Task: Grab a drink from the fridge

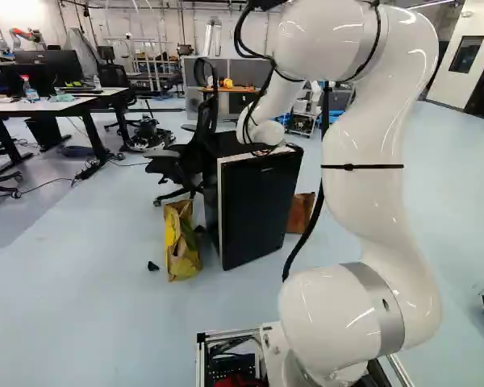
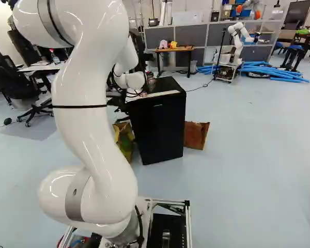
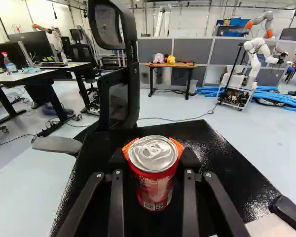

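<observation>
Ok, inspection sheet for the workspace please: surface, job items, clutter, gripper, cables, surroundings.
Surface: fridge top, black and glossy.
Job items: red can upright over the fridge top; whether it touches cannot be told. Black fridge stands on the floor.
Clutter: yellow bag and brown item on the floor by the fridge; small dark object near the bag, unidentified.
Gripper: fingers closed on the can from two sides.
Cables: black cable hanging along the arm; thin cable on the floor beyond the fridge.
Surroundings: office chair close to the fridge; another robot and blue hoses further back.
</observation>
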{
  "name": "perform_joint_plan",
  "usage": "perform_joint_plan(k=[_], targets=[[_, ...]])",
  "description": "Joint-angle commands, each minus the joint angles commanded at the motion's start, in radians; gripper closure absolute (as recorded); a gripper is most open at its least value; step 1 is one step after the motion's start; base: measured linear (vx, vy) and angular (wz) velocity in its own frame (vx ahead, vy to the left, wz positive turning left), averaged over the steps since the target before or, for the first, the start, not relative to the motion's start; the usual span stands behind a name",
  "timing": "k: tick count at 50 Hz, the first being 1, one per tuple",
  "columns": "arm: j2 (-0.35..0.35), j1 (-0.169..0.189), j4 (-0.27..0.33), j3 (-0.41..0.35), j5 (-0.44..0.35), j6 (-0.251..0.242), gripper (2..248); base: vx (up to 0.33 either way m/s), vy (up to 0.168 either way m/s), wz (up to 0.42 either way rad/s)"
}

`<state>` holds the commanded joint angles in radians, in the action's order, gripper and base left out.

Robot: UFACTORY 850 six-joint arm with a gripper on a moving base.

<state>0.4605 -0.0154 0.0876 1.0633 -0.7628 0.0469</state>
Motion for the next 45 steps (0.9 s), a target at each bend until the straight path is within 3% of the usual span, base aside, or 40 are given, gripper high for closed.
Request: perform_joint_plan(k=[22, 45], targets=[[-0.143, 0.003, -0.017, -0.189, -0.021, -0.009, 150, 0.000, 0.000, 0.000], [-0.332, 0.007, -0.039, -0.438, -0.049, -0.021, 150, 0.000, 0.000, 0.000]])
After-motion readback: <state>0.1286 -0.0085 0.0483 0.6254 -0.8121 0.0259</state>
